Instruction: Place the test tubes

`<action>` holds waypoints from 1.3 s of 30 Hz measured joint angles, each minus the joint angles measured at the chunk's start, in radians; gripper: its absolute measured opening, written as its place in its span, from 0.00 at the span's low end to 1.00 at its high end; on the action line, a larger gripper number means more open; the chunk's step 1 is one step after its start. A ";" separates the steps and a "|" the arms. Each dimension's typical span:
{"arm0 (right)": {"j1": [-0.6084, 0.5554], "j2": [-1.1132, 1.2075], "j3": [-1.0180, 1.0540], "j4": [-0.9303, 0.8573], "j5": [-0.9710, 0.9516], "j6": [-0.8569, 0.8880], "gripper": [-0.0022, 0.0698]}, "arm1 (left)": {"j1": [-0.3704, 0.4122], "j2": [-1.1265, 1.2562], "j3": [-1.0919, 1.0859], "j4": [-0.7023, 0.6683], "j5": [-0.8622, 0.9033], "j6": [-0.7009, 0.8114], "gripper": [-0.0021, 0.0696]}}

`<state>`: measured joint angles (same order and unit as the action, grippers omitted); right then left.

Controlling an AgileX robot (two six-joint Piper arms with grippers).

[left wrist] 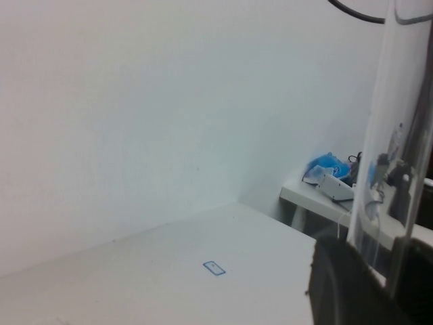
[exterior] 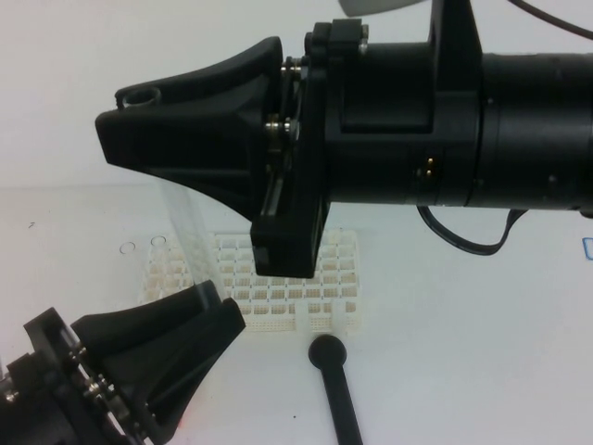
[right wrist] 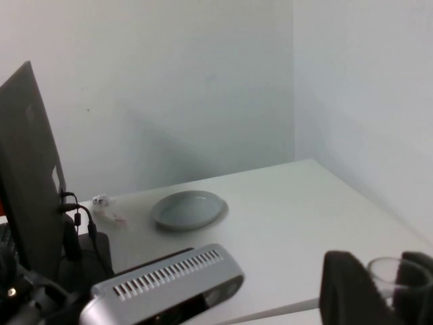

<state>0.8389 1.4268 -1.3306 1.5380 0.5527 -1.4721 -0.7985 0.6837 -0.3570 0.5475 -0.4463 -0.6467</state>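
You're clamping one test tube (exterior: 185, 222) closed-fingered at both ends, right gripper (exterior: 130, 116) at 12 o'clock, left gripper (exterior: 208, 311) at 6. The rack (exterior: 278, 320) near the middle of the high view is sitting empty, looks like.

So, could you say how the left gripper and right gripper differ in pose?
The right gripper is high, reaching in from the right; the left gripper sits low at the left, angled upward. The right gripper clasps the test tube at its open rim; the left gripper holds its lower part. Both are black and shut on that tube.
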 joint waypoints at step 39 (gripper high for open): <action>0.000 0.002 0.000 0.025 -0.277 -0.100 0.20 | 0.000 -0.607 0.145 -0.112 0.561 0.032 0.03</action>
<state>0.8389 1.4283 -1.3306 1.5631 0.2754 -1.5725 -0.7985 0.0771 -0.2120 0.4354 0.1151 -0.6142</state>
